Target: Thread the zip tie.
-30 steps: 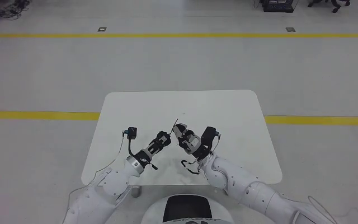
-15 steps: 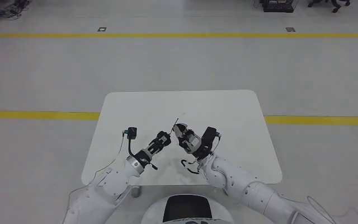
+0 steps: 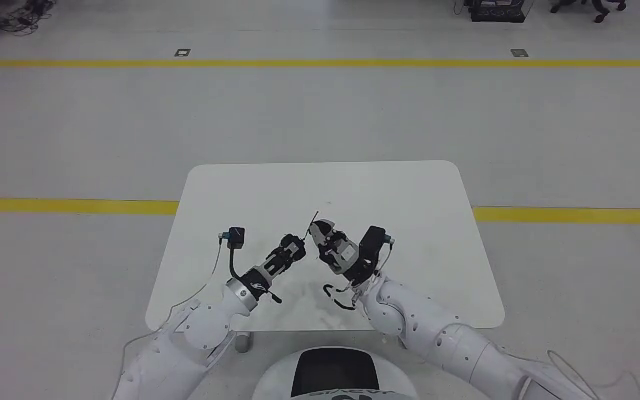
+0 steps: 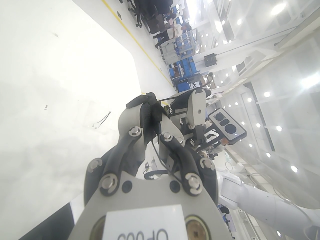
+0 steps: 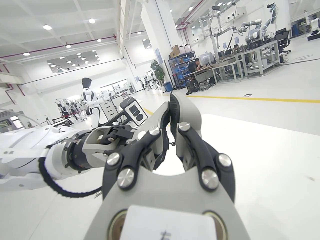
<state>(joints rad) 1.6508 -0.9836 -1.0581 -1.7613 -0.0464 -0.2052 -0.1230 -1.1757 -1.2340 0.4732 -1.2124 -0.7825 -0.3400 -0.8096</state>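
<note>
Both grippers meet high above the middle of the white table [image 3: 400, 200]. My left gripper [image 3: 296, 241] is shut on one end of the thin black zip tie; in the left wrist view its fingertips [image 4: 146, 106] pinch the tie, and a strand of the zip tie [image 4: 153, 148] runs back between them. My right gripper [image 3: 318, 233] sits right beside it, shut on the other end. The zip tie's tip [image 3: 312, 219] pokes out beyond the right gripper [image 5: 172, 102], and in the right wrist view the thin tip [image 5: 174, 87] sticks up past its pads.
A small dark wire-like scrap [image 4: 103, 120] lies on the table near the grippers. The table's rounded front edge is close under both forearms. Yellow floor lines [image 3: 90, 206] run past the table.
</note>
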